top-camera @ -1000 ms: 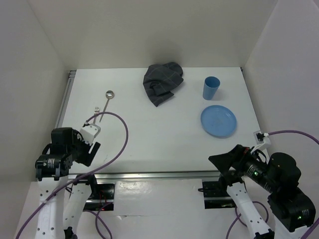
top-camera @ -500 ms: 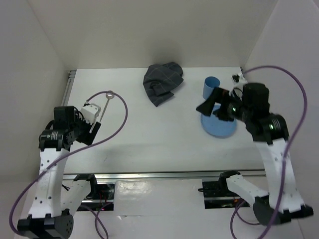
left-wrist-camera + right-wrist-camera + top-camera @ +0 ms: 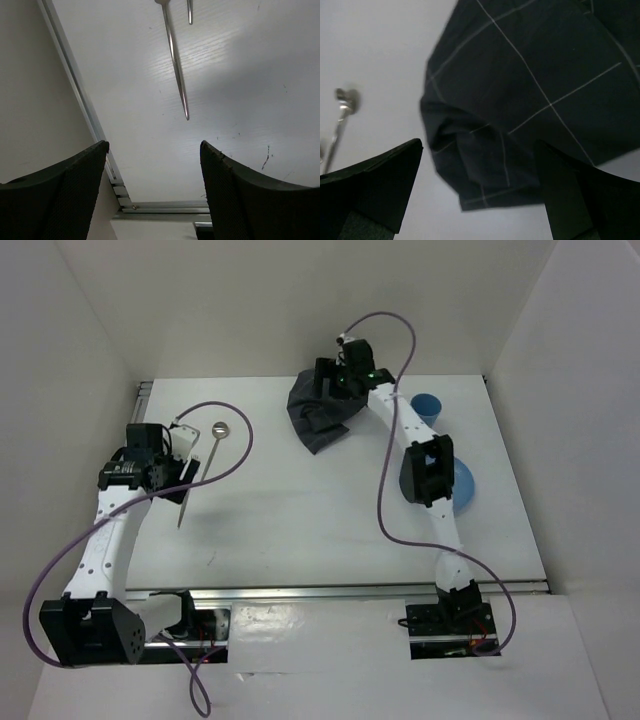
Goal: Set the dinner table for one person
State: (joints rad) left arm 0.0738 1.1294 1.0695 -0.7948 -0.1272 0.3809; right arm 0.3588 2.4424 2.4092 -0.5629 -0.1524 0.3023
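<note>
The white dinner table (image 3: 300, 530) carries a crumpled dark grey checked cloth (image 3: 318, 422) at the back middle. My right gripper (image 3: 336, 378) hovers over the cloth (image 3: 530, 85), open and empty, with the cloth's lower fold between its fingers (image 3: 380, 185). A spoon (image 3: 219, 429) and a fork (image 3: 186, 502) lie at the left; the spoon also shows in the right wrist view (image 3: 342, 102). My left gripper (image 3: 172, 483) is open and empty just left of the fork. In the left wrist view (image 3: 152, 145) the fork handle (image 3: 176, 65) lies ahead of the open fingers (image 3: 75, 185).
A blue cup (image 3: 428, 405) stands at the back right. A blue plate (image 3: 464, 486) lies at the right, partly hidden by my right arm. Metal rails (image 3: 85, 110) run along the table's left and near edges. White walls close in three sides.
My right arm swung from the near edge, past the plate, out to the cloth at the back. My left arm reached forward from the near edge to beside the fork.
</note>
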